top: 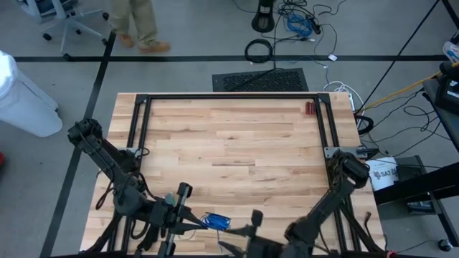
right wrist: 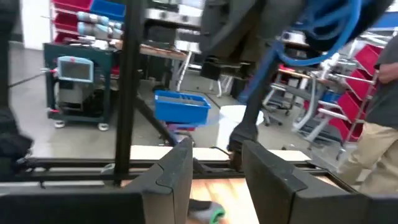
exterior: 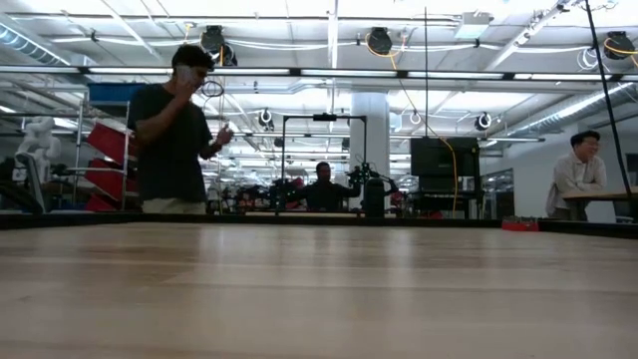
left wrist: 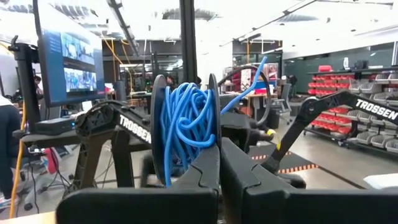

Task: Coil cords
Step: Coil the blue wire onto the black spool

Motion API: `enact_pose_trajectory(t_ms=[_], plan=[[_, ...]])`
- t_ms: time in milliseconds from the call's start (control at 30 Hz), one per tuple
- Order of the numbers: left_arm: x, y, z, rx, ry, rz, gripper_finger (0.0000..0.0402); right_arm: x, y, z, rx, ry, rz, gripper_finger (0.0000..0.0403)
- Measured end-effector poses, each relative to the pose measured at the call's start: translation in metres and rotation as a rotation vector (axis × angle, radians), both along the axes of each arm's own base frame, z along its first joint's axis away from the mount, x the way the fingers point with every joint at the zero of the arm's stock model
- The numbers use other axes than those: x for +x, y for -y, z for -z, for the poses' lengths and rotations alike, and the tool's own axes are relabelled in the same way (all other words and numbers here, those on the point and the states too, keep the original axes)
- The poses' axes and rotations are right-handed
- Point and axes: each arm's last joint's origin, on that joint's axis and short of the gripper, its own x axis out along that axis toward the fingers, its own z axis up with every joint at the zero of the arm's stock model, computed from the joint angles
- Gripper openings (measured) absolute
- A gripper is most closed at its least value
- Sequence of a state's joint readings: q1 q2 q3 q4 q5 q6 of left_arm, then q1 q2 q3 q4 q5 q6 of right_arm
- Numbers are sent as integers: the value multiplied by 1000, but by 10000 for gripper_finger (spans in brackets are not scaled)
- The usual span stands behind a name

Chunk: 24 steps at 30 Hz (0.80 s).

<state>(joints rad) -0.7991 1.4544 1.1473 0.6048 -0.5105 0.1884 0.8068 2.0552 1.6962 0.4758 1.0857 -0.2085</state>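
Currently, item: cord (top: 216, 221), bright blue, bunched in loose loops, hanging above the near edge of the table (top: 229, 143). Left gripper (left wrist: 219, 163) is clamping it with fingers shut, loops standing upright just beyond the fingertips. Right gripper (right wrist: 216, 163) is facing the cord from its other side, close by, fingers standing apart on nothing; a loose strand seems to be trailing toward it, though the view is blurred. Table: bare pale wood planks, black frame around it. Room: workshop beyond the table, people standing and sitting.
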Motion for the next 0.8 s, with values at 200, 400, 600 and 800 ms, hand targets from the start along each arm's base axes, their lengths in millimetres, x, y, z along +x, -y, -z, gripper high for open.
enact_pose_trajectory(t_ms=[200,400,600,800], plan=[[0,0,0,28,7,-11,0,24,24,-1,26,25,-11,128],[0,0,0,50,13,-17,0,30,31,-2,34,35,-29,128],[0,0,0,50,13,-17,0,37,41,-1,28,28,-2,128],[0,0,0,51,13,-16,0,49,47,6,52,39,-59,128]])
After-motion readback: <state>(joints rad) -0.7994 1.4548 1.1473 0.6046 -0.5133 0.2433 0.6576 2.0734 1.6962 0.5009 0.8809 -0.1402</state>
